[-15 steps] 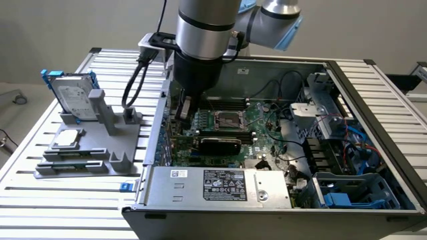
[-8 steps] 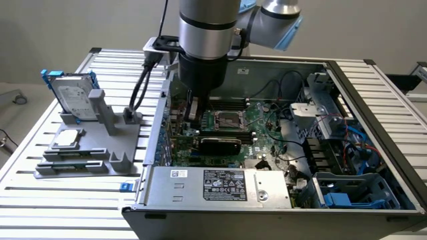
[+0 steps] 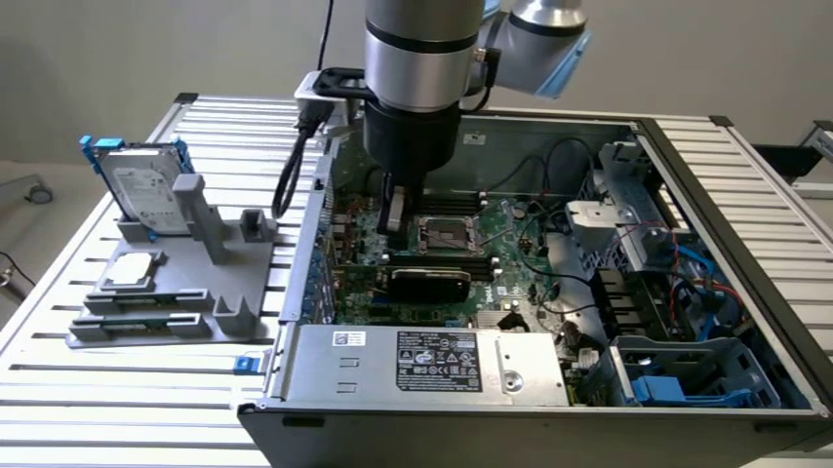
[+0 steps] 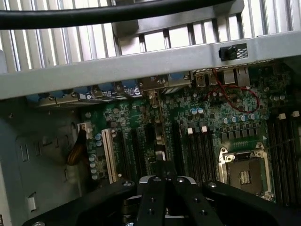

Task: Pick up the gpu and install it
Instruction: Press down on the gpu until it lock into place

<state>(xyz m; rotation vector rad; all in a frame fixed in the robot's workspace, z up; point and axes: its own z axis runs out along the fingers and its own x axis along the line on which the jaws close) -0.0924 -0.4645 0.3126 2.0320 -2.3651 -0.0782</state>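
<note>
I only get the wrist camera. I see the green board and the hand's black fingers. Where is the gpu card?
Observer: In the exterior view the gpu sits inside the computer case, on the board, nearer that camera than the hand.
Operator: Is the hand holding it?
Observer: No. The hand is shut and apart from the gpu, beside the processor socket.
Operator: What's outside the case?
Observer: A grey stand at the exterior view's left, with a hard drive in a blue frame upright on it and a small silver chip lying flat.
</note>
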